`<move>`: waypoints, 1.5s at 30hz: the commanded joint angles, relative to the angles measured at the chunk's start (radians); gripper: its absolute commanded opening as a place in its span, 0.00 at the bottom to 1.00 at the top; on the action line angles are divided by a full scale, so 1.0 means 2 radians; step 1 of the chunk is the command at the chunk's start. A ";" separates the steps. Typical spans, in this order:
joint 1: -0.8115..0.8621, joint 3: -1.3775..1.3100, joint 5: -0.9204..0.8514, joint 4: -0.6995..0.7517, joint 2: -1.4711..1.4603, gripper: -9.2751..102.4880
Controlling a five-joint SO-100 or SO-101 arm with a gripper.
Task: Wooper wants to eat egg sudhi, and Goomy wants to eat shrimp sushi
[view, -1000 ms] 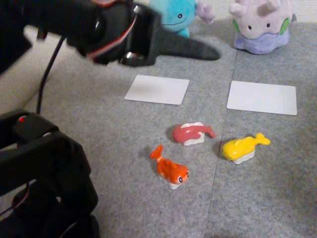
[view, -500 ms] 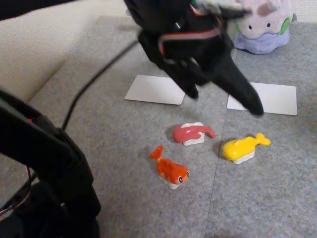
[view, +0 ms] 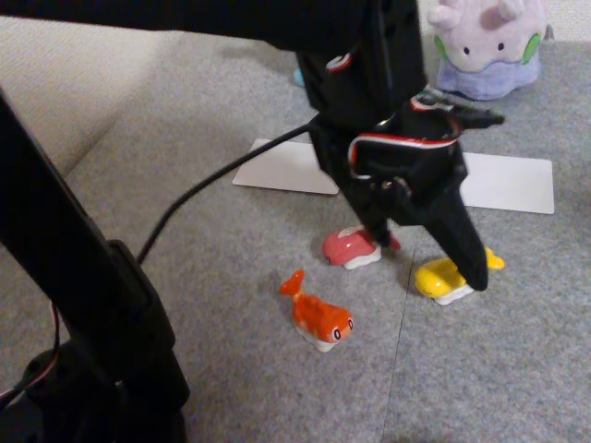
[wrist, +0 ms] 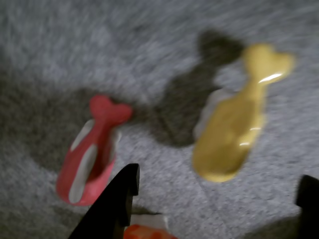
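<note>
Egg sushi [view: 441, 280] lies on the grey worktop [view: 517, 369], yellow on its white rice base, to the right of the pinkish-red sushi [view: 346, 247] in the fixed view, with its tail end pointing right. The black end effector [view: 432, 263] hangs low over the gap between these two toys; its longer finger tip [view: 473, 274] stands in front of the egg sushi's middle, and the shorter finger [view: 377, 231] comes down by the red toy's right end. In the wrist view the fingers stand spread, one tip [wrist: 127, 181] at bottom centre-left and the other [wrist: 309, 191] at the right edge, with nothing between them: the egg sushi [wrist: 234, 134] lies beyond the gap, toward the right finger, and the red sushi [wrist: 92, 157] lies just left of the left finger. Whether either finger touches a toy cannot be told.

Shrimp sushi [view: 318, 316], orange with eyes, sits nearer the camera in the fixed view, apart from the other two, tail up to the left. Goomy [view: 485, 46] sits at the far edge, top right, with a white card [view: 510, 182] on the worktop in front of it. A second white card [view: 282, 168] lies to the left, partly behind the arm. A sliver of blue at the arm's upper edge may be Wooper [view: 300, 76], mostly hidden.
</note>
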 commanded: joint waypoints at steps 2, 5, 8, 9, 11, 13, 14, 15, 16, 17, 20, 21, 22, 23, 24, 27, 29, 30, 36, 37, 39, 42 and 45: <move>0.015 -0.038 -0.002 0.001 0.002 0.39; 0.028 -0.047 -0.005 0.000 0.001 0.39; 0.032 -0.048 -0.017 0.001 0.000 0.39; 0.032 -0.047 -0.017 0.000 -0.001 0.39; 0.033 -0.047 -0.016 -0.002 -0.010 0.39; 0.033 -0.048 -0.015 -0.009 -0.026 0.39; 0.031 -0.048 -0.015 -0.010 -0.036 0.39; 0.030 -0.048 -0.015 -0.010 -0.048 0.39; 0.029 -0.048 -0.015 -0.010 -0.060 0.39; 0.028 -0.048 -0.015 -0.015 -0.071 0.39; 0.028 -0.048 -0.015 -0.030 -0.089 0.39; 0.027 -0.048 -0.015 -0.030 -0.089 0.39; 0.027 -0.048 -0.015 -0.031 -0.087 0.39; 0.027 -0.048 -0.015 -0.031 -0.085 0.39; 0.027 -0.048 -0.015 -0.037 -0.084 0.39; 0.027 -0.048 -0.017 -0.052 -0.084 0.39; 0.027 -0.048 -0.017 -0.054 -0.084 0.39; 0.027 -0.048 -0.017 -0.054 -0.084 0.39; 0.027 -0.048 -0.017 -0.054 -0.084 0.29; 0.027 -0.048 -0.017 -0.054 -0.084 0.28; 0.027 -0.048 -0.017 -0.054 -0.084 0.27; 0.027 -0.048 -0.016 -0.054 -0.084 0.27; 0.027 -0.048 -0.016 -0.054 -0.084 0.26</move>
